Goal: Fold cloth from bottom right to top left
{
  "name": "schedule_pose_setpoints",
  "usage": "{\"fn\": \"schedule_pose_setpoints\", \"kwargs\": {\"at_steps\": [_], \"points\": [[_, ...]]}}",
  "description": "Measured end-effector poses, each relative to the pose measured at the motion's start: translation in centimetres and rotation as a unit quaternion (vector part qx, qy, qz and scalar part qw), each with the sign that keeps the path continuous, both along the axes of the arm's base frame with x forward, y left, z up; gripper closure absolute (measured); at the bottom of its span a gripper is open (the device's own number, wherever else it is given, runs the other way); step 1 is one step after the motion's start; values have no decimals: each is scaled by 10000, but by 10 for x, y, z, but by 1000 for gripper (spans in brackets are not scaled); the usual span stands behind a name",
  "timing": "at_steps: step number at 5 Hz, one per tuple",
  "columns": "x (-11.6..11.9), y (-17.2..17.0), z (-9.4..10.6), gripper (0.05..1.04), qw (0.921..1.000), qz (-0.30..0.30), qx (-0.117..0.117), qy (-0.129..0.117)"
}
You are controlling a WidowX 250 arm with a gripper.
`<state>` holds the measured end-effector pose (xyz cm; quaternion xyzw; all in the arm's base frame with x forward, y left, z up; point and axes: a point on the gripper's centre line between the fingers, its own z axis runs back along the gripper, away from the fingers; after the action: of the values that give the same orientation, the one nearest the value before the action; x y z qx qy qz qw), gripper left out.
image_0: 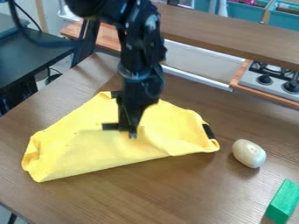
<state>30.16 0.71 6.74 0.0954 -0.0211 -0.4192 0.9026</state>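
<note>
The black gripper hangs from the top of the camera view, its lower end over the middle of the yellow cloth; whether it touches the cloth is hard to tell. The cloth lies on the brown table, doubled over, with a long slanting front edge from lower left to right. Its left end shows small tucked folds, and the right part is puffed up and wrinkled. A small black patch sits at its right end. The arm hides part of the cloth's back edge.
A whitish egg-shaped object rests right of the cloth on the table. A green block is at the lower right. Behind are a raised wooden shelf, a toy stove and teal bins.
</note>
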Motion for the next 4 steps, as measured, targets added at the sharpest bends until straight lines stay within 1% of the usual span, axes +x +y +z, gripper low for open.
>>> {"fn": "schedule_pose_setpoints", "kwargs": {"at_steps": [1, 2, 3, 4], "points": [[21, 26, 1, 1029, 9999, 156, 4, 27], [43, 49, 3, 1029, 9988, 418, -230, -109], [61, 63, 1, 1029, 9943, 774, -646, -348], [77, 74, -4, 1029, 9885, 1134, -837, -543]]}}
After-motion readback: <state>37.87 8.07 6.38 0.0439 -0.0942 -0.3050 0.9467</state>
